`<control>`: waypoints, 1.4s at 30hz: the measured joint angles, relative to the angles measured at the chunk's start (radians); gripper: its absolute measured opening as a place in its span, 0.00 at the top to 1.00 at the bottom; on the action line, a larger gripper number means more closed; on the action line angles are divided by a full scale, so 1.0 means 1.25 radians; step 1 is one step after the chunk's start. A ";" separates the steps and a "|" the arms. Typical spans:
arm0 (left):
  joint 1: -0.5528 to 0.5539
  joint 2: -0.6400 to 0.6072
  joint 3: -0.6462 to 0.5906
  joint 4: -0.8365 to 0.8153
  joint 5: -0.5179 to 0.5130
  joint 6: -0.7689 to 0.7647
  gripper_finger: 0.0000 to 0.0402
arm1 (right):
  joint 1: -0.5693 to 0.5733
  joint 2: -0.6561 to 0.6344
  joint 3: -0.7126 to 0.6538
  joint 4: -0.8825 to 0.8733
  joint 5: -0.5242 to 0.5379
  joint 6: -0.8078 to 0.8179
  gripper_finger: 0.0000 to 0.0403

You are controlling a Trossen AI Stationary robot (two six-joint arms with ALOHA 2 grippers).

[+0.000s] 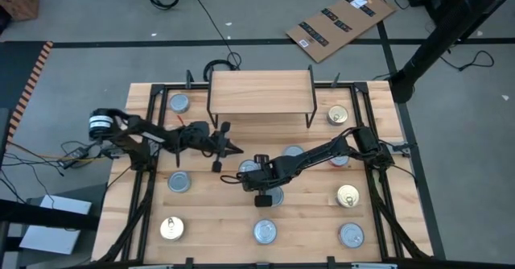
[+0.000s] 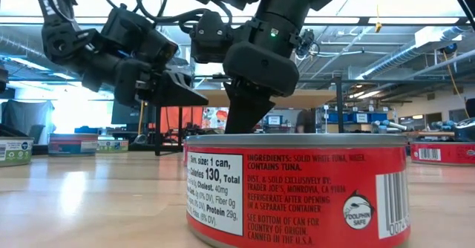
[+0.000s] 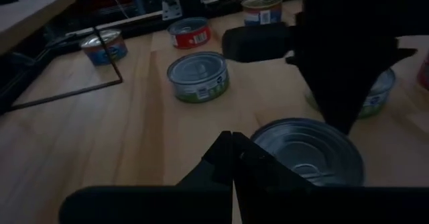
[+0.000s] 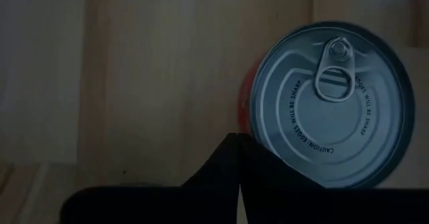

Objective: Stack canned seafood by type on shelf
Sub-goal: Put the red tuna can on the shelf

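Note:
The light-wood shelf (image 1: pixel 260 92) stands on black wire legs at the table's far side, and nothing lies on it. Round tins lie scattered over the table. My right gripper (image 4: pixel 238 147) is shut and points down at mid-table, its tips beside a silver-topped, red-sided tin (image 4: pixel 332 103) that stands flat on the wood (image 3: pixel 308 153). My left gripper (image 3: pixel 232 158) is shut too. It hovers level just left of that tin, pointing toward the table's right (image 2: pixel 194 97). In the high view both grippers meet near the centre (image 1: pixel 237 160). My right gripper comes from above with its shut fingertips (image 3: pixel 340 120) at the rim (image 4: pixel 255 127) of the silver-topped tin. I cannot tell whether they touch it. The tin stands upright on the table.
Other tins: a green-labelled one (image 3: pixel 198 76), a red one (image 3: pixel 189 32), a blue one (image 3: pixel 104 46), gold-topped ones (image 1: pixel 348 195) (image 1: pixel 171 229), silver ones (image 1: pixel 265 232) (image 1: pixel 351 235) (image 1: pixel 180 181). A big red tuna tin (image 2: pixel 297 192) fills the low view's foreground. Black frame rails run along both table sides.

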 joint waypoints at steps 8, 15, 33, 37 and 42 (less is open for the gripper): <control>0.008 0.051 0.000 0.040 0.007 -0.002 0.99 | -0.005 -0.001 -0.017 0.018 -0.002 -0.018 0.98; 0.008 0.054 0.000 0.043 0.012 -0.001 0.99 | -0.015 0.000 -0.037 0.066 0.005 -0.021 0.98; 0.008 0.054 0.000 0.041 0.015 0.003 0.99 | -0.016 0.000 -0.037 0.085 0.020 -0.025 0.97; 0.008 0.054 0.000 0.040 0.015 0.004 0.99 | -0.016 0.000 -0.037 0.085 0.020 -0.025 0.97; 0.008 0.057 0.000 0.035 0.015 0.005 0.99 | -0.016 0.000 -0.037 0.092 0.020 -0.025 0.97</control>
